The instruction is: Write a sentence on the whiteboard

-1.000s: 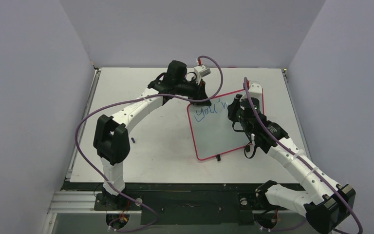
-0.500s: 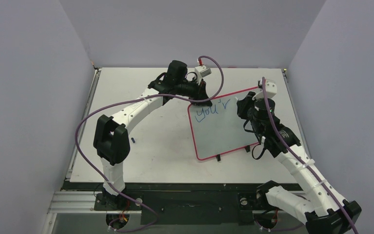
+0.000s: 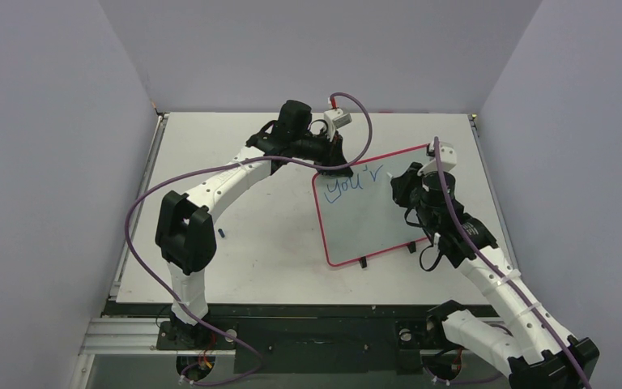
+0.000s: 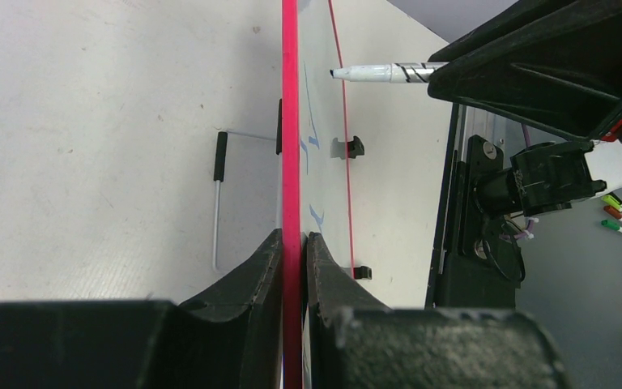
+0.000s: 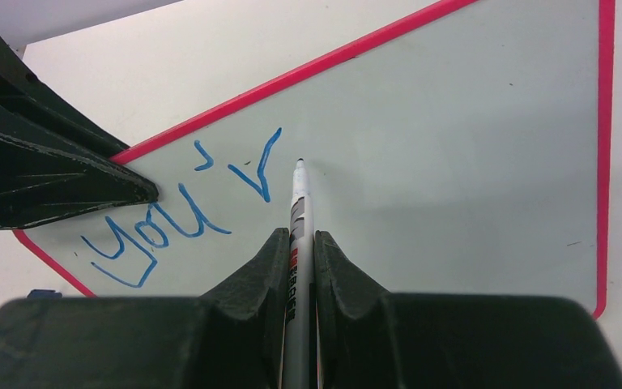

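Note:
The whiteboard (image 3: 364,223), pink-framed, stands tilted on the table right of centre. Blue lettering of the sentence (image 3: 354,181) reads "you'r" along its top left. My left gripper (image 3: 334,159) is shut on the board's top left corner; in the left wrist view the pink edge (image 4: 290,121) runs between the left gripper (image 4: 293,237) fingers. My right gripper (image 3: 402,191) is shut on a white pen (image 5: 300,198), seen close in the right wrist view as the gripper (image 5: 300,235). The pen's tip sits just right of the lettering (image 5: 162,231); whether it touches the board (image 5: 453,162) I cannot tell.
Two small black feet (image 3: 362,262) show under the board's near edge, and a wire stand (image 4: 217,203) lies behind it. A small blue object (image 3: 223,233) lies on the table by the left arm. Walls close in the table on three sides.
The right gripper with the pen drew off to the right from the top lettering, uncovering an "r" stroke, then came back slightly toward the board. The left gripper has not moved.

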Robot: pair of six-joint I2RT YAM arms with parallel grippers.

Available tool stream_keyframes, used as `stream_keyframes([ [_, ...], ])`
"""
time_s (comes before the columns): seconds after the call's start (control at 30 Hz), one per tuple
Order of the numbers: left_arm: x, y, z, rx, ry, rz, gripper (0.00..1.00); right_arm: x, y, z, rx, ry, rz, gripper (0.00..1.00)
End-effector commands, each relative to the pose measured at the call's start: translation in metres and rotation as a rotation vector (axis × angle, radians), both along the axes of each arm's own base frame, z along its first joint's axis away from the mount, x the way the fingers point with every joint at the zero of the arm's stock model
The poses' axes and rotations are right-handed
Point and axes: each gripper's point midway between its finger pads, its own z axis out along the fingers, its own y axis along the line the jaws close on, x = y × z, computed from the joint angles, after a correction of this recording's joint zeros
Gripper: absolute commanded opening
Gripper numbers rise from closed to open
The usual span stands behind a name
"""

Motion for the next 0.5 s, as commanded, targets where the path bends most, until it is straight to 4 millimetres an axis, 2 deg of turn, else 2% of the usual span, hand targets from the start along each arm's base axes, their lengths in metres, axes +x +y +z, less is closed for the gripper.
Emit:
stream_keyframes([
  [0.0,-0.015,-0.007,0.008,0.002,-0.037,-0.070,0.00,0.009,0.008,0.007,0.042,-0.036,0.015,0.00],
  [0.27,-0.015,-0.006,0.007,0.008,-0.030,-0.068,0.00,0.016,0.008,-0.002,0.033,-0.021,0.009,0.00],
  [0.47,-0.015,-0.006,0.007,0.010,-0.029,-0.067,0.00,0.018,-0.004,-0.005,0.024,-0.016,-0.031,0.00],
])
